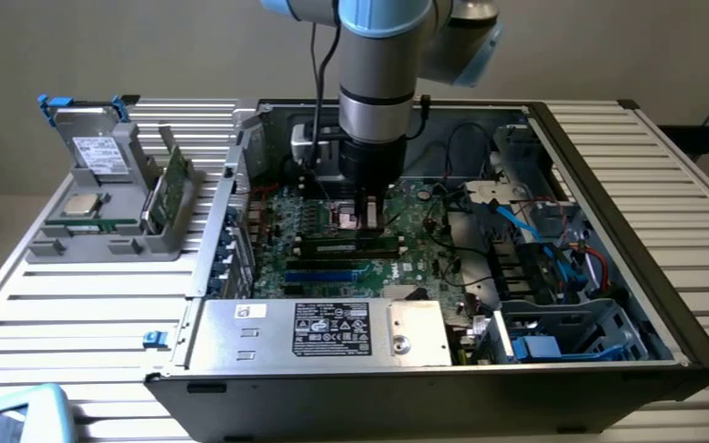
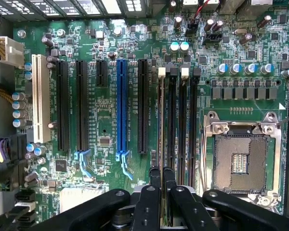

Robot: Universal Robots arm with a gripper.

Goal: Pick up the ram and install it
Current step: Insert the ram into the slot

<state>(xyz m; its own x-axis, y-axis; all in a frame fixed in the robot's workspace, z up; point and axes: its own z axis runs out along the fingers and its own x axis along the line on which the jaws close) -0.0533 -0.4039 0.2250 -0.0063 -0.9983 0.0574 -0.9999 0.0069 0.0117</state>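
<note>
The ram stands on edge, pinched by its top edge between the two black fingers of the gripper, which are drawn in narrow around the thin stick. Seen from the wrist it is a slim line running straight out past the fingertips, lined up with the memory slot beneath it; whether it is fully seated cannot be told. In the exterior view the ram shows a pale label strip along its side directly under the gripper. To one side of the fingers lie three more black memory slots and the open processor socket; to the other, a blue expansion slot. All sit on the green motherboard inside the open computer case. Well off towards the exterior view's left, a grey holder carries a drive and a green board on edge.
</note>
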